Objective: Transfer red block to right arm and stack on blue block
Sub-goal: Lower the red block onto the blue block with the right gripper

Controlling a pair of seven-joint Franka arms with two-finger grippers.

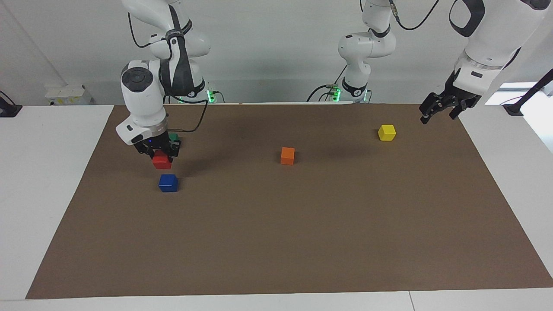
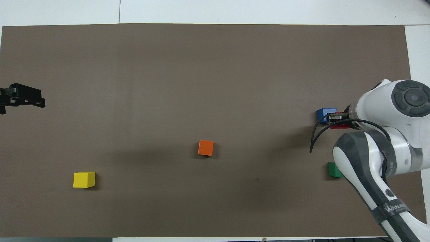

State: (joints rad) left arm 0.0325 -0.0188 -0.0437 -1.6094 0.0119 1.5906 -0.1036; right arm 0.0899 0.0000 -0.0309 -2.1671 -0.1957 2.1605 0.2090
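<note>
My right arm's black two-finger gripper (image 1: 160,152) grips the small bright red cube (image 1: 162,161) in the air, just short of the small dark blue cube (image 1: 168,182) on the brown mat (image 1: 276,242). If I release off-centre, it could tip off. My left gripper (image 1: 440,109) waits with fingers spread over the mat's edge.

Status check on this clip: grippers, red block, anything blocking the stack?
Right gripper shut on red block, in the air above blue block. Left gripper waits at mat's edge near yellow block. Blue block's top unobstructed.
</note>
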